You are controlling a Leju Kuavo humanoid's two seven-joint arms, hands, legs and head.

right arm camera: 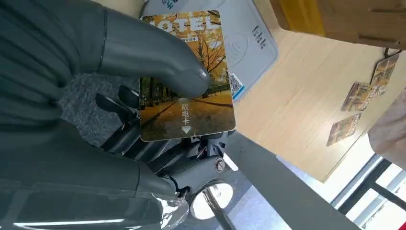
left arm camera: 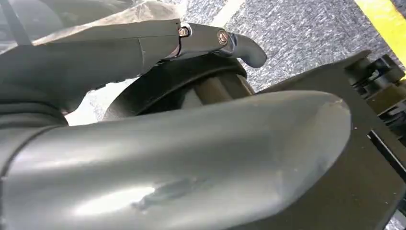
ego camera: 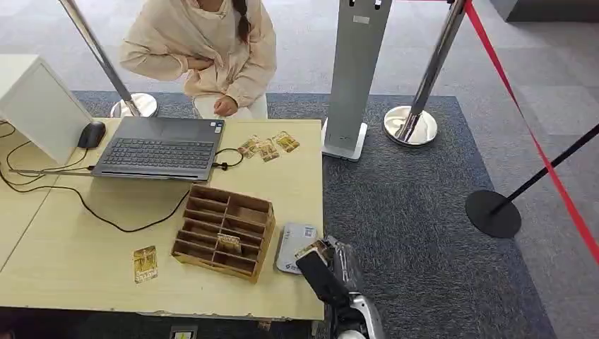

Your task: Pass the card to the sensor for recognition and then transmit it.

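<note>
A mouse (ego camera: pixel 91 133) and an open laptop (ego camera: pixel 158 146) sit at the far left of the table (ego camera: pixel 63 247), before a seated person (ego camera: pixel 201 44). A single card (ego camera: pixel 145 263) lies at the near edge, left of a wooden organiser (ego camera: pixel 224 230). Three more cards (ego camera: pixel 268 147) lie beside the laptop. Right of the organiser rests the card reader (ego camera: pixel 295 246). Over its right edge the right hand (ego camera: pixel 326 268) rises from below, thumb (right arm camera: pixel 158 55) pressing a yellow hotel card (right arm camera: pixel 186 81) against the fingers (right arm camera: pixel 143 146). The left hand (left arm camera: pixel 163 143) hangs low, open and empty.
</note>
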